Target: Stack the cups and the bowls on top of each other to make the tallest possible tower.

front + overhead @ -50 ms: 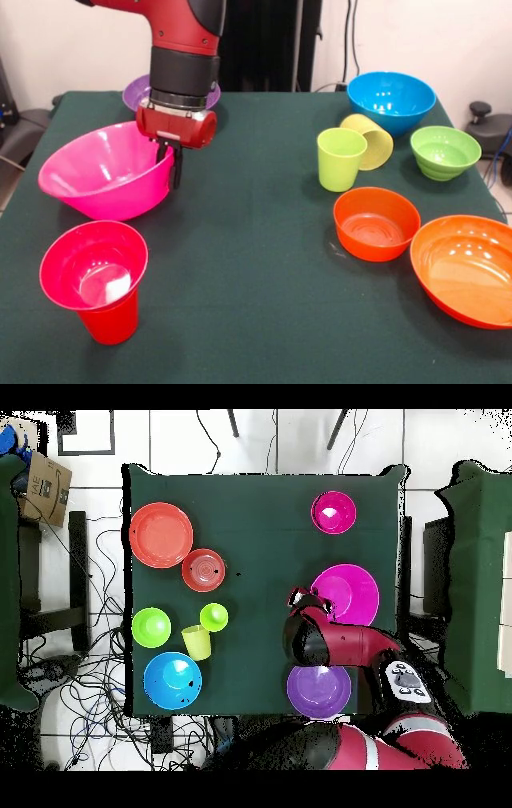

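Green cloth covers the bench [256, 264], with white wall and trailing cables behind it. The gripper [170, 164] hangs at the rim of the large pink bowl [104, 172], which sits tilted near one side edge of the bench; its fingers [175, 168] appear closed on that rim, one inside and one outside, though the grip itself is partly hidden. Just beyond it, at the robot's edge, lies the purple bowl [319, 690].

The only stack so far is a magenta bowl [94, 264] seated in the red cup [110, 322] at a corner. All the other pieces lie along the opposite side:

- blue bowl [391, 100]
- ribbed green bowl [445, 150]
- lime cup [341, 158]
- tipped yellow cup [370, 138]
- small orange bowl [376, 222]
- large orange bowl [468, 268]

A rim pinch on so wide a bowl looks unsteady. It could swing or slip out when lifted. Set on the narrow magenta-and-red pile, it might topple everything.
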Controlling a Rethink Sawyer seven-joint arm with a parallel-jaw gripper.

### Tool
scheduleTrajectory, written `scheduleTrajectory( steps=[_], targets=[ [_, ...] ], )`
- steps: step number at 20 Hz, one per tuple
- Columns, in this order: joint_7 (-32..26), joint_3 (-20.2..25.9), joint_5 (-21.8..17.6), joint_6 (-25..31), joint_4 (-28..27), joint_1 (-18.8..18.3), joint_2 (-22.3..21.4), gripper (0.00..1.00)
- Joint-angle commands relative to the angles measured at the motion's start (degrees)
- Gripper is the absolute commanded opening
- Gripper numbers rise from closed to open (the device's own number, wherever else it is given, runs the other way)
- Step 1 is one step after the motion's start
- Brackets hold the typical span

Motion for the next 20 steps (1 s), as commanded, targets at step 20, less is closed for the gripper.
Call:
scheduleTrajectory(
  steps=[20],
  targets=[
    [-2.9,2.3,5.5,41.7,-0.7,1.5,-15.7,0.00]
  ],
)
